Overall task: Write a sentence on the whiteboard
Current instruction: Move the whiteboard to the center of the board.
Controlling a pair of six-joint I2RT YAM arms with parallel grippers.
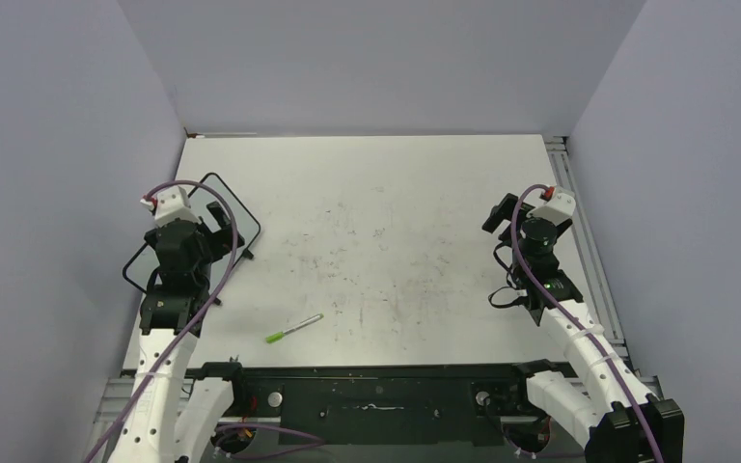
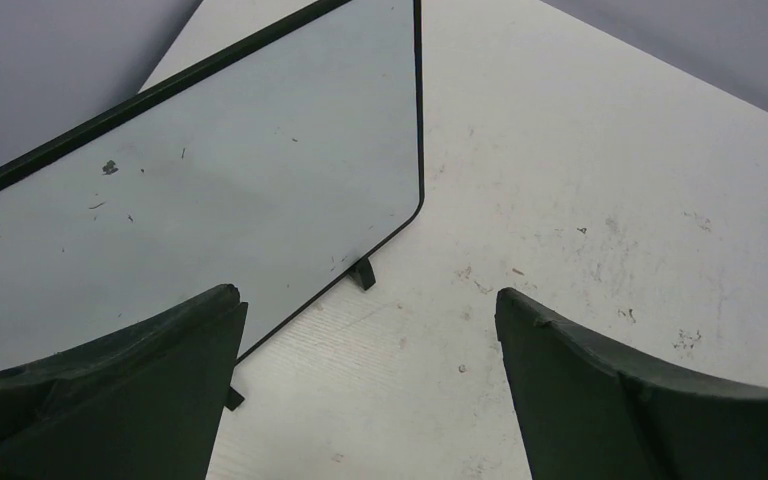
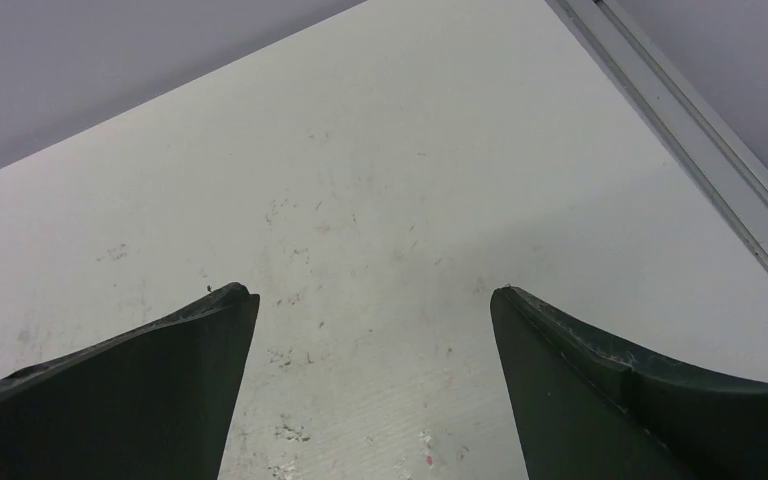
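Left wrist view: I am hovering the left gripper (image 2: pixel 365 300), spread and empty, over the small black-framed white whiteboard (image 2: pixel 260 180) at the left of the scuffed white tabletop (image 2: pixel 610 200); the right gripper (image 3: pixel 370 292) is hanging released

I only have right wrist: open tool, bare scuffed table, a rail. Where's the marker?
Observer: The green marker lies loose on the table, near the front edge and left of centre. Neither arm holds it.
Operator: And the whiteboard?
Observer: The whiteboard sits at the table's left side, partly under the left arm.
Operator: Anything written on it?
Observer: No lettering on the part that the left wrist view shows, only a few dark specks. The rest of the board is hidden.
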